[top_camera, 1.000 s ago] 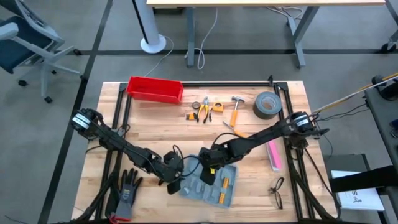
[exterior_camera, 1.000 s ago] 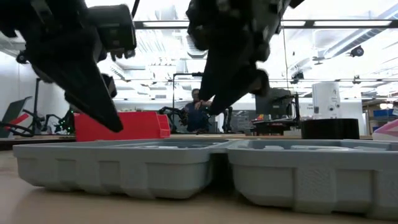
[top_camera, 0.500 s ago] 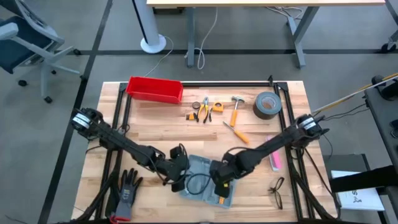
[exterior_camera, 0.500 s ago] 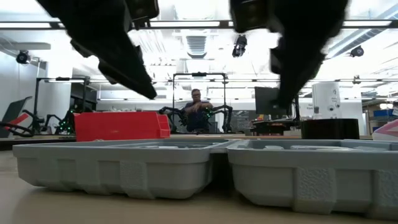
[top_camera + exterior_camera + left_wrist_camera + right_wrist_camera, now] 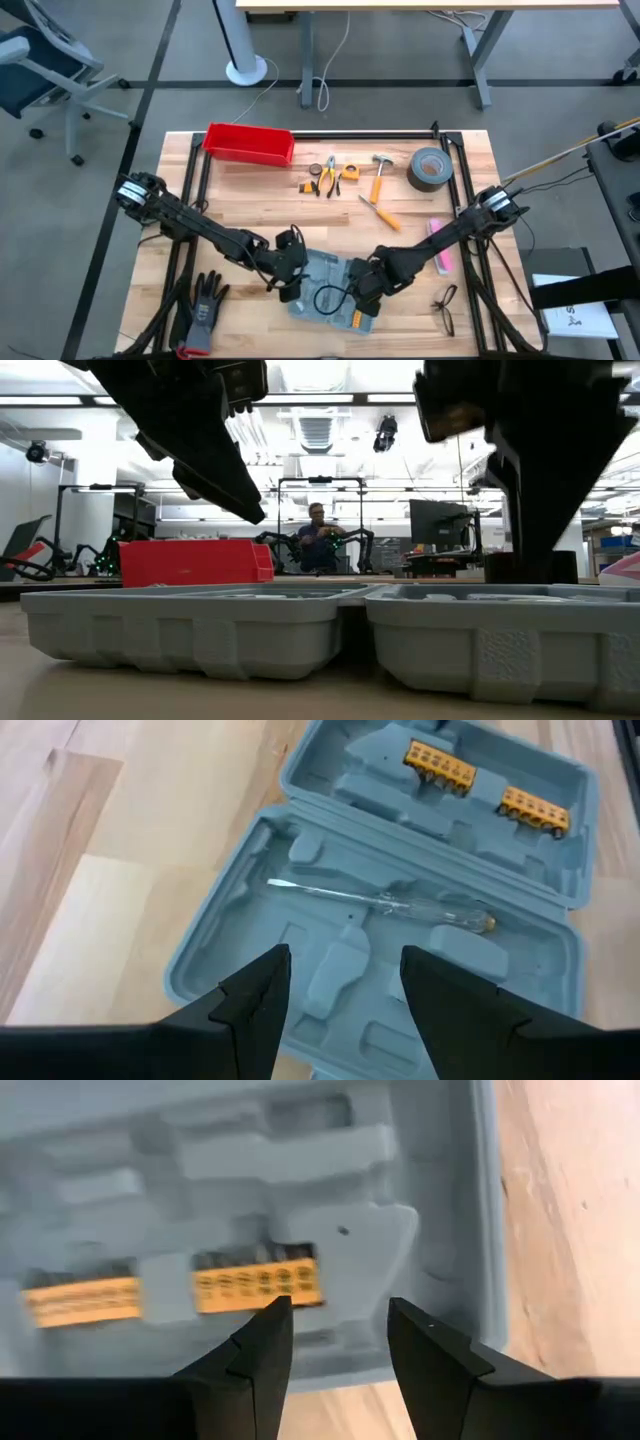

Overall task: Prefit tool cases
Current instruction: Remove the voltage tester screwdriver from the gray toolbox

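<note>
- The tool case [image 5: 330, 290] lies opened flat at the table's near middle, two yellow bit holders [image 5: 440, 767] in one half.
- Left gripper [image 5: 340, 1005] hangs over its left half, fingers parted, empty.
- Right gripper [image 5: 335, 1355] hovers over the right half, fingers apart, holding nothing.
- No readable writing.

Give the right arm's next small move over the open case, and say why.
Probably move the right gripper to the outer edge of the case's right half, to turn the case square. Its jaws stand open and empty near that edge. The left gripper, also open, hovers over the other half, where a screwdriver already lies in its slot.
</note>
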Tool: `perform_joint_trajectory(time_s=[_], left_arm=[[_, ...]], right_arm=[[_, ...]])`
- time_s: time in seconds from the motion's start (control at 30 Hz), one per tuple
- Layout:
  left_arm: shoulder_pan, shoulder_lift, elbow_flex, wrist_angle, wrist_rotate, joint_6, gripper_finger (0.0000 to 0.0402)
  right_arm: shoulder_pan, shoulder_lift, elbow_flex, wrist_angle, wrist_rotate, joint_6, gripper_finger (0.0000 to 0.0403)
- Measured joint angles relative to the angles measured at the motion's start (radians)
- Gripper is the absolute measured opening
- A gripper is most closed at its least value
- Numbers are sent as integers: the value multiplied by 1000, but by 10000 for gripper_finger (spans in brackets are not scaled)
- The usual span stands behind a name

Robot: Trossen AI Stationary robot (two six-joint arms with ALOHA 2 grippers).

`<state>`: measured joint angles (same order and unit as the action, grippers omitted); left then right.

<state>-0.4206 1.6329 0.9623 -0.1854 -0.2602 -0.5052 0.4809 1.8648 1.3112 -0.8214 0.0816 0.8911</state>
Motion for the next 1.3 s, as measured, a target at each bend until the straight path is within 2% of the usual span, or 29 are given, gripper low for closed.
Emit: perform_joint_trajectory(time_s=[0.4, 0.8, 1.0, 1.17, 1.3], left_arm=[[0, 0, -2, 13, 8, 18, 198], [2, 0, -3, -5, 7, 23, 198], [3, 0, -10, -11, -3, 23, 198], [10, 0, -10, -14, -3, 41, 198], [39, 0, -10, -14, -3, 117, 198]], right_arm=[[-32, 2, -53, 3, 53, -47, 149], [-153, 2, -88, 35, 130, -154, 126], [-221, 1, -89, 66, 131, -203, 116], [-212, -49, -90, 66, 161, -202, 110], [-176, -115, -90, 68, 184, -192, 108]])
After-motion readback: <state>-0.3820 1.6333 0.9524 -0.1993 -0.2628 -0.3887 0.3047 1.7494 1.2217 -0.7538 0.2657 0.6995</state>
